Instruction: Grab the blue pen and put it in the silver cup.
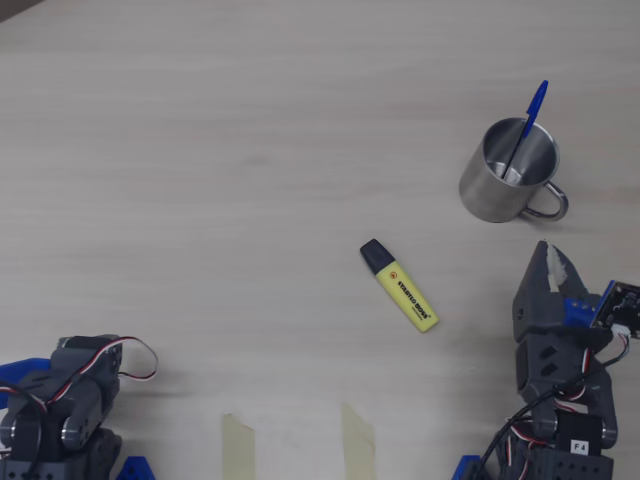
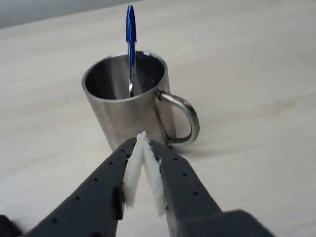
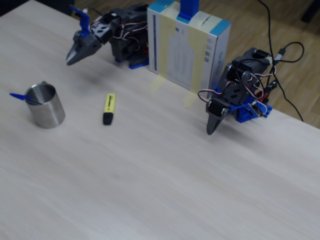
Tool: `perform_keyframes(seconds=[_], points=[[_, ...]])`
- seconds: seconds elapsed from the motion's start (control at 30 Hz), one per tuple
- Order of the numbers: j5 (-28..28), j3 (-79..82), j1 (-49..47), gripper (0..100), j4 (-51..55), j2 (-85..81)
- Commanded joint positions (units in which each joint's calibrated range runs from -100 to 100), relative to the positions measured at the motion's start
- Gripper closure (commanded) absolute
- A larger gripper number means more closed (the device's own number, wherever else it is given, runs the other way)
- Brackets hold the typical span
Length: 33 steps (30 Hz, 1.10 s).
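The blue pen (image 1: 530, 120) stands tilted inside the silver cup (image 1: 480, 195), its blue cap poking out over the rim. The wrist view shows the pen (image 2: 131, 34) leaning on the cup's far wall, and the cup (image 2: 128, 118) has its handle to the right. My gripper (image 1: 548, 258) sits a short way from the cup on its handle side, apart from it. Its white-padded jaws are shut with nothing between them, as the gripper (image 2: 143, 136) shows in the wrist view. In the fixed view the gripper (image 3: 70, 61) hangs behind the cup (image 3: 47, 112) and pen (image 3: 20, 97).
A yellow highlighter (image 1: 405, 290) with a black cap lies flat on the table left of my arm, also visible as the highlighter (image 3: 108, 107). A second arm (image 1: 70, 400) rests at the lower left. A taped box (image 3: 187, 47) stands between the two arms.
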Motion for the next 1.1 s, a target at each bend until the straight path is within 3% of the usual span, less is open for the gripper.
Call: perform_keyframes(seconds=[0.0,0.53,1.07], points=[[-0.61,0.71,-1.12,98,7.48,-3.67],[-1.76,0.71,-3.83,98,31.06,-4.42],[-1.71,0.71,-4.64,98,44.46,-4.50]])
